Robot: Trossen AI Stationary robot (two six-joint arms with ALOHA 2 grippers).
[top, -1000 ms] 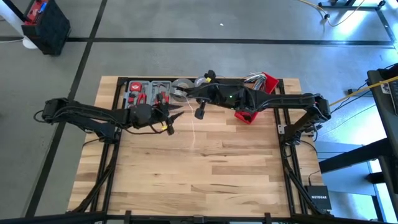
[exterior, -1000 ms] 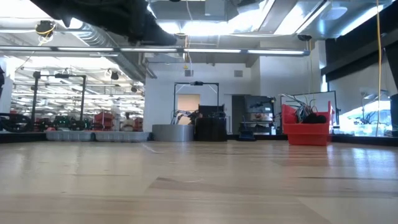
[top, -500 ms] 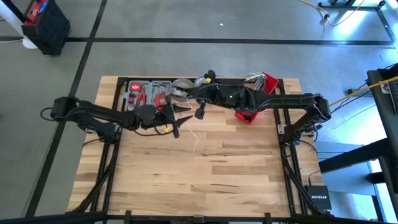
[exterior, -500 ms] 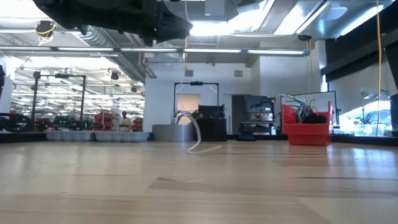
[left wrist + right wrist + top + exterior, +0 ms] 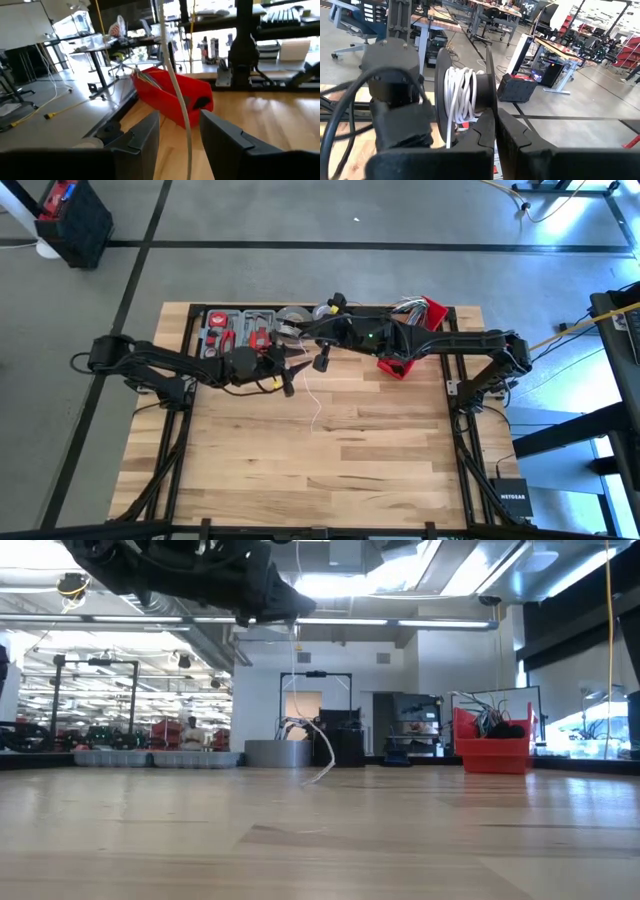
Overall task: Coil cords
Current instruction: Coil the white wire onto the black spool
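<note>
The long white cord is partly wound on a round black puck (image 5: pixel 462 95), which my right gripper (image 5: pixel 319 356) holds above the table's far middle. From there the cord (image 5: pixel 296 690) hangs down, and its lower end (image 5: pixel 314 423) lies on the table. My left gripper (image 5: pixel 288 376) is open just to the left of the right one, and the hanging cord (image 5: pixel 176 95) runs through the gap between its fingers. No thin dark cord shows. My left gripper's fingers stand on either side of the hanging cord; I cannot tell whether they touch it. My right gripper pinches the thin black rim (image 5: pixel 490 95) of the puck between its two fingers, beside the white coils (image 5: pixel 462 100). The puck is lifted clear of the table.
A grey tool case with red tools (image 5: pixel 232 330), tape rolls (image 5: pixel 292 318) and a red bin of cables (image 5: pixel 410 340) stand along the far edge. The near half of the wooden table (image 5: pixel 320 480) is bare.
My left gripper has moved toward the table's right, closer to the right gripper and the puck. The hanging white cord has swung with it; its lower part now lies on the table where the low view sees it.
</note>
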